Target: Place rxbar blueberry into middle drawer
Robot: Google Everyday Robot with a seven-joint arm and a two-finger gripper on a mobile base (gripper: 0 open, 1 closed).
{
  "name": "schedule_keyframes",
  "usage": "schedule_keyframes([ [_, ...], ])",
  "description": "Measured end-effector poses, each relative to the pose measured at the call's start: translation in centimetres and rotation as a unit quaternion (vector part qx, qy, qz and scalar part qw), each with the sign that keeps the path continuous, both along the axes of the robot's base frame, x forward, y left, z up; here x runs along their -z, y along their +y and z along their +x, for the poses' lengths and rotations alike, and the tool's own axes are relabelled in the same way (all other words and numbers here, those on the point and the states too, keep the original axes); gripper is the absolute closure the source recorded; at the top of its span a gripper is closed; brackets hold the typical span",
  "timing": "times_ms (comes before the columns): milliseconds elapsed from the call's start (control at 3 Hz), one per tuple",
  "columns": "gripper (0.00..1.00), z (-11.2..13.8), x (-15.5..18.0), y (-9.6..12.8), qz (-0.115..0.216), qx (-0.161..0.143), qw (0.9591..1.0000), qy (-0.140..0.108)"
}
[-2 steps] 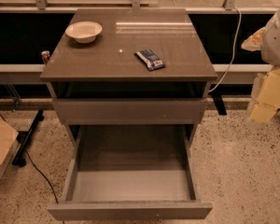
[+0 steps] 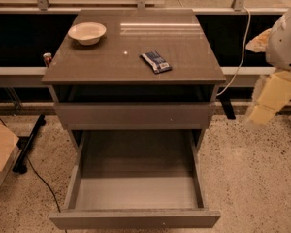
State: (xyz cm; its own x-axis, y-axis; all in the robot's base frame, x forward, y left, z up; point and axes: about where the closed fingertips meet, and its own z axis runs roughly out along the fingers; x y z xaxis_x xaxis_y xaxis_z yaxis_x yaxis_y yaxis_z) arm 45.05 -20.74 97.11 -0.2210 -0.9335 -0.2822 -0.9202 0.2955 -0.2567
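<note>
No text is being made out; pale markings on the rxbar blueberry (image 2: 155,61) are being left unread (the tool (image 2: 263,106) is being held beside the counter (image 2: 111,67)).

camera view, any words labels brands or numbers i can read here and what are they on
No text can be read.
rxbar blueberry on the cabinet top: pale markings on the wrapper, too blurred to read.
small can by the cabinet top's left rear corner: label too small to read.
end effector, right of the cabinet above the floor: no markings show.
</note>
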Motion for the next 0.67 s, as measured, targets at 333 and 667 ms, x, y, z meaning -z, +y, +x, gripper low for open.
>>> schedule_keyframes([
  [333, 0.00, 3.0, 1.4, 2.8, 0.072, -0.003, 0.9970, -0.026],
  [667, 0.00, 6.4, 2.4, 5.4, 0.146, -0.003, 0.9885, -0.039],
])
